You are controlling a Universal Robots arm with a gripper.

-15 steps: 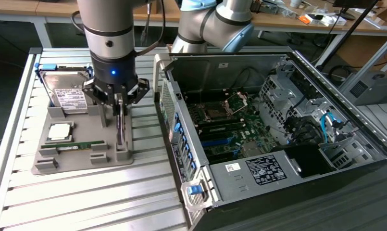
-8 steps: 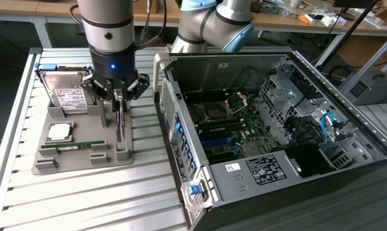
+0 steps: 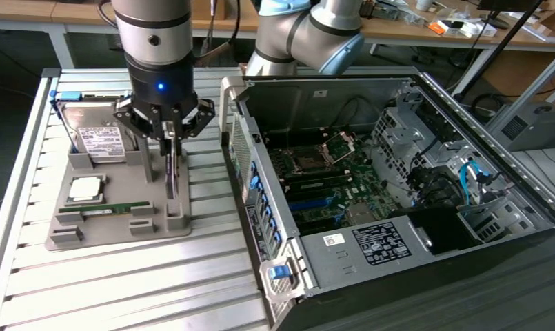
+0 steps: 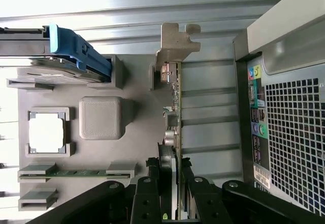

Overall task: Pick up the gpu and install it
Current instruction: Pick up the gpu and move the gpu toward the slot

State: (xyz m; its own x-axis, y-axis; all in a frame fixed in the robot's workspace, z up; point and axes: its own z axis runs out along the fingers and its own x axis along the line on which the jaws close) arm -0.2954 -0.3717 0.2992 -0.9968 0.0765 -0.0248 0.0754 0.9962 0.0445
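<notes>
Wrist view: claw grips gpu in holder.

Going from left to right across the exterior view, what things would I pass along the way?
Processor chip → gpu standing on edge → motherboard inside the open case → blue cables.

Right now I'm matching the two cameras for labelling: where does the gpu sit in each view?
Exterior view: the gpu stands on edge under the gripper, above the grey tray at the exterior view's left, beside the open case.
Wrist view: the gpu is seen edge-on between the jaws, with its pale bracket at the far end, between tray and case.
Shared landmark: the square silver chip on the tray.
</notes>
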